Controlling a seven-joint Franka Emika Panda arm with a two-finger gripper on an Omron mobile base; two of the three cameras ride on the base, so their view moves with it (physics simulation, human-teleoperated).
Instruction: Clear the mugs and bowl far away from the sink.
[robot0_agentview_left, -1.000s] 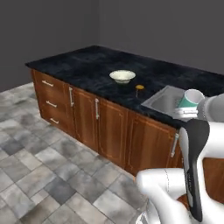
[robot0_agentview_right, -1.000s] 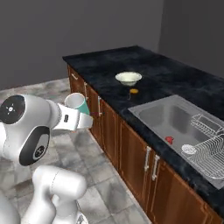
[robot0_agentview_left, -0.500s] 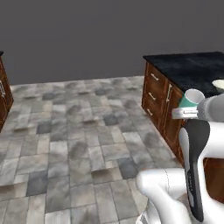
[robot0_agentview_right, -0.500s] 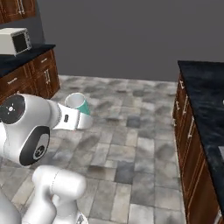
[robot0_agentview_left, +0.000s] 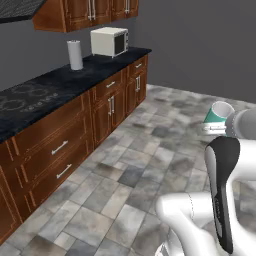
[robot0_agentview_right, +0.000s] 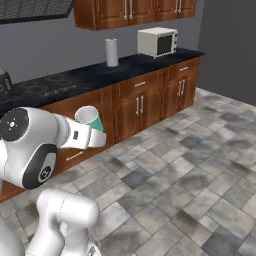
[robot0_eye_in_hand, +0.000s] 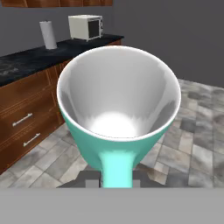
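Observation:
A pale teal mug (robot0_eye_in_hand: 118, 105) with a white inside is held in front of the hand camera, its mouth facing the lens. My gripper (robot0_eye_in_hand: 117, 181) is shut on the mug's handle side at the bottom of the hand view. From the left base the mug (robot0_agentview_left: 218, 113) sits at the end of my arm over the tiled floor, with the gripper (robot0_agentview_left: 216, 128) just under it. From the right base the mug (robot0_agentview_right: 90, 116) is carried at chest height on the gripper (robot0_agentview_right: 94, 137). The bowl and the sink are out of view.
A dark counter (robot0_agentview_left: 50, 95) on wooden cabinets runs along the left wall. On it stand a white microwave (robot0_agentview_left: 109, 41), a paper towel roll (robot0_agentview_left: 75, 55) and a cooktop (robot0_agentview_left: 20, 97). Grey tiled floor (robot0_agentview_left: 140, 165) lies between me and the cabinets.
The base has turned, so both base views swung from the sink counter across open floor to the counter with the microwave. The teal mug stays in the gripper.

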